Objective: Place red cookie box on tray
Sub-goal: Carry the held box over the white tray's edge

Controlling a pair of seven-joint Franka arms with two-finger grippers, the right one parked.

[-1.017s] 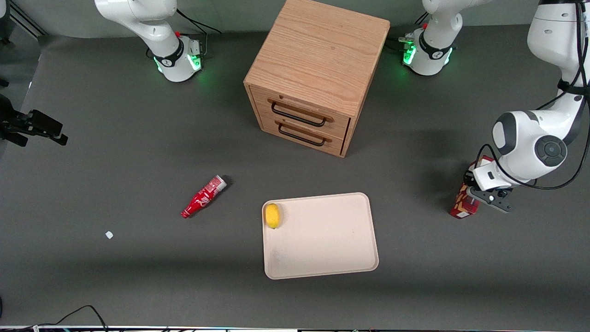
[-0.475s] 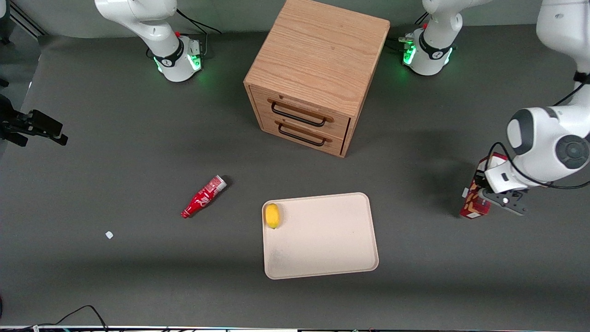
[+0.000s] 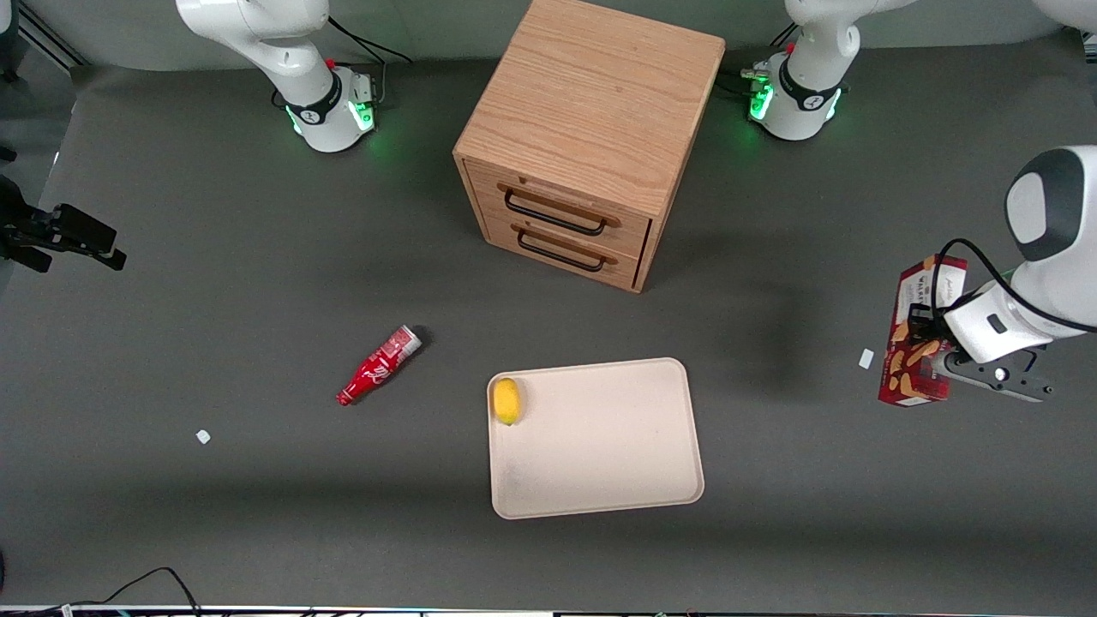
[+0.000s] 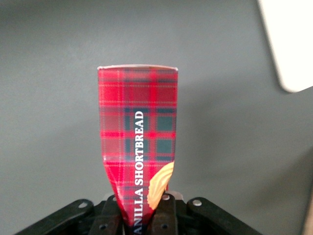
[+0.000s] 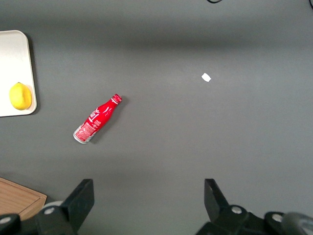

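Red cookie box (image 3: 919, 338) now raised between gripper (image 3: 938, 347) fingers (image 4: 166, 213)

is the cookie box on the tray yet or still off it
Off it. The red cookie box is held by the left gripper, shut on it, above the table at the working arm's end, well apart from the tray.

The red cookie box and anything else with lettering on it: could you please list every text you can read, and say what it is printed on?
"ANILLA SHORTBREAD": white letters along the red cookie box, cut off at the gripper shut on it, held toward the working arm's end of the table.
Dark lettering on the box's white panel: too small to read.
White script on the red soda bottle: too small to read.
The tray, lemon and drawer cabinet carry no text.
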